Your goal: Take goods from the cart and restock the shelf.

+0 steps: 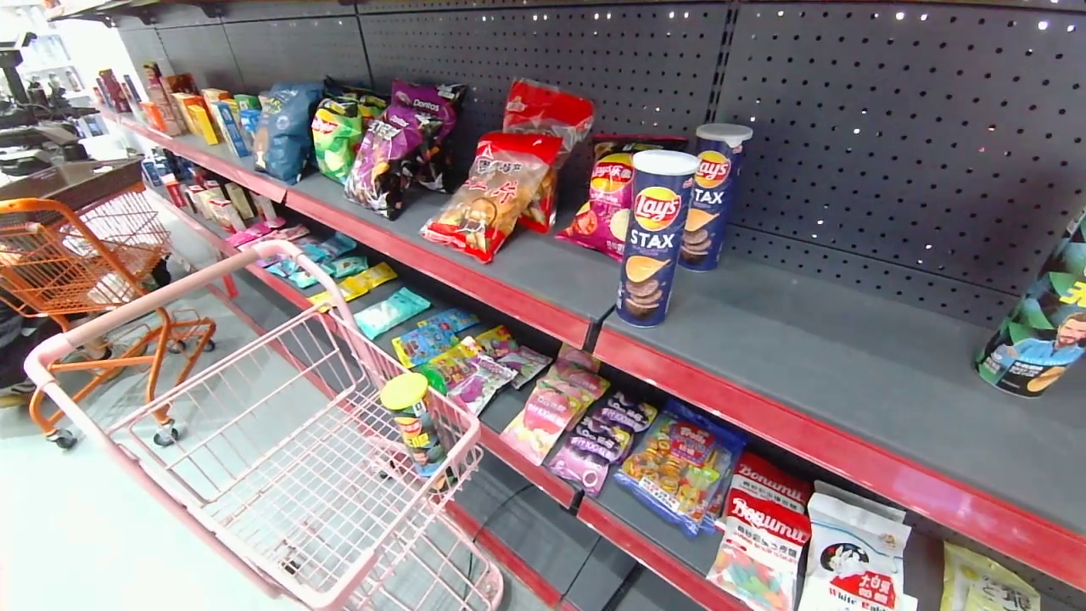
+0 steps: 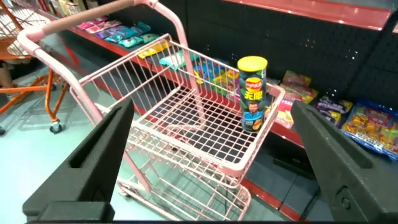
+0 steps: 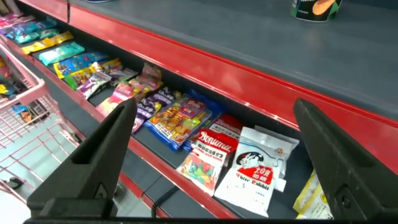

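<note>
The can [image 1: 416,424] [image 2: 252,93] is standing upright in the cart [image 1: 153,301] [image 2: 186,151], in the basket corner nearest the shelf [image 1: 806,356] [image 3: 249,56]. Its yellow lid is rising above the rim, and the pink wires are crossing its lower part. The left gripper [image 2: 211,107] is pointing level toward the cart with its fingers spread wide and holding nothing. The right gripper [image 3: 214,107] is hanging before the lower shelf, equally spread and holding nothing.

On the shelf's grey top 2 blue cans [image 1: 653,238] are standing upright, one just behind the other. A green can [image 1: 1035,331] is standing well apart to their right — the picture's edge is cutting off its top and side. Chip bags [image 1: 501,199] are leaning in a row to the left. The far end of that row is too small to make out.

Below, flat sweet packets [image 1: 679,462] [image 3: 183,118] are lying side by side on a lower shelf — the red edge above is hiding their far ends. An orange cart [image 1: 85,246] is standing behind the pink one on a pale floor.
</note>
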